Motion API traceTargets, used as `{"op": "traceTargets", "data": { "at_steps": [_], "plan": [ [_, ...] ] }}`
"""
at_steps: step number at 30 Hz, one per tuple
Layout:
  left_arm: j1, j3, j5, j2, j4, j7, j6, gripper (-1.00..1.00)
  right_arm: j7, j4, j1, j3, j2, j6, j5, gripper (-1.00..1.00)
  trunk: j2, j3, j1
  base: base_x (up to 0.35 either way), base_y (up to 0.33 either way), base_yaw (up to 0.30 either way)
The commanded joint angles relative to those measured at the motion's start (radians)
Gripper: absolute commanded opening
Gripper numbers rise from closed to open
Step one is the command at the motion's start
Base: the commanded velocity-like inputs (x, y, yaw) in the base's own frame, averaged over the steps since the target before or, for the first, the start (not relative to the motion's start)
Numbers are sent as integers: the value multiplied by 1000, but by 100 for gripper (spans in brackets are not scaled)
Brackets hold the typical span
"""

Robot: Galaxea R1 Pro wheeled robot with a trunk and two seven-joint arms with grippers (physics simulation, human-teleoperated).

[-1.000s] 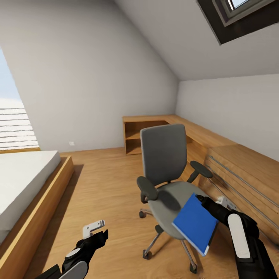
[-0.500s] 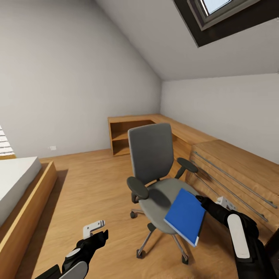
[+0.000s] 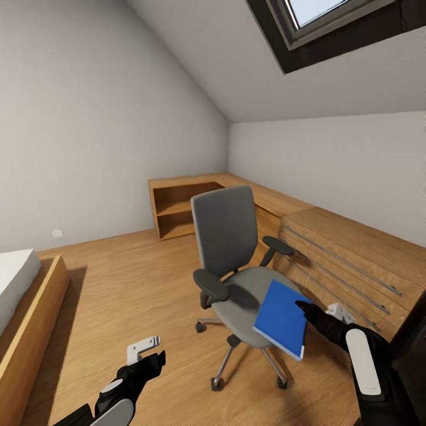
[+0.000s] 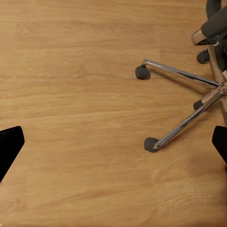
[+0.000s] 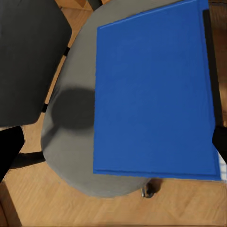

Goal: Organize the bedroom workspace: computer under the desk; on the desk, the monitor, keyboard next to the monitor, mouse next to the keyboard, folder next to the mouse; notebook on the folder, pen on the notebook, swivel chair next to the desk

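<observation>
The grey swivel chair stands mid-room on the wood floor, the blue folder on its seat. My right gripper is open over the blue folder, which lies at the seat's front right edge. From the right wrist, the folder faces the camera on the seat, with a black fingertip at the side. My left gripper hangs open, low, over the floor left of the chair. The left wrist view looks down at the chair's chrome legs and castors. Desk, monitor, keyboard, mouse, notebook and pen are out of view.
A long low wooden unit with open shelves runs along the far wall and turns into drawers on the right, close behind the chair. The bed's wooden frame is at the left. Overhead is a sloped ceiling with a skylight.
The view has turned to the right, so the window slid out at the left. The folder stays on the chair seat. The left arm is unchanged.
</observation>
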Motion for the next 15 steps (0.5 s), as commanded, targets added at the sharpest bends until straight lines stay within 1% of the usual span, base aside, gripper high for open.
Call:
{"op": "traceTargets", "data": {
  "at_steps": [1, 2, 5, 9, 15],
  "plan": [
    [-1, -2, 1, 1, -1, 5, 5, 100, -9, -1, -1, -2, 0, 4, -16, 100, -1, -1, 0, -98, 94, -56],
    [-1, -2, 1, 1, -3, 6, 6, 100, -9, 0, -1, -2, -2, 4, -47, 100, -1, -1, 0, -32, 31, -18],
    [-1, -1, 1, 1, -5, 6, 6, 100, -9, 1, -1, -7, -3, 4, -63, 100, -1, -2, 0, -20, 19, -11],
    [-1, 0, 0, 1, -20, 7, 6, 100, -9, 1, -1, -25, -3, 4, -72, 100, -1, -2, 0, -5, 5, -3],
    [-1, 2, 0, 4, -46, 12, 5, 100, -9, 1, -1, -40, -3, 4, -74, 100, -43, -20, 23, -1, 1, 0]
  ]
}}
